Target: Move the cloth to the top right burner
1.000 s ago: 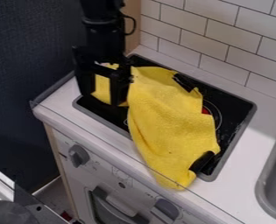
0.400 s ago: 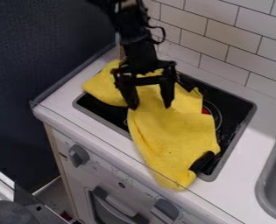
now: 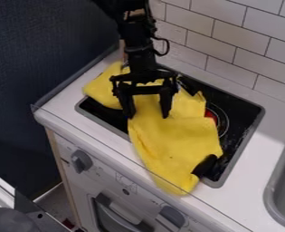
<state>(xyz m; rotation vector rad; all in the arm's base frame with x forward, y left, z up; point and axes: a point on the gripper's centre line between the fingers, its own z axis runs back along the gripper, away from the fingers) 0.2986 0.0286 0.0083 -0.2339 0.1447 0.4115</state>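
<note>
So the yellow fabric cloth (image 3: 178,140) is sprawled diagonally over the black stovetop with the grey rim (image 3: 244,147). One end pokes over the left edge onto the white countertop (image 3: 244,199), and the other flops over the front edge near the front right corner. The middle's pretty rumpled. Its right side comes right up beside the red centre of the back right burner (image 3: 211,115), but most of the cloth is off to the left and front of that.

The black two-finger gripper (image 3: 147,117) hangs down over the left-middle part of the cloth. Jaws are spread well apart with yellow fabric showing between them, so it looks released to me, tips right at the cloth. Can't tell if they're actually touching it.

There's also a black rounded object (image 3: 203,166) at the cloth's edge near the front right corner.
</note>
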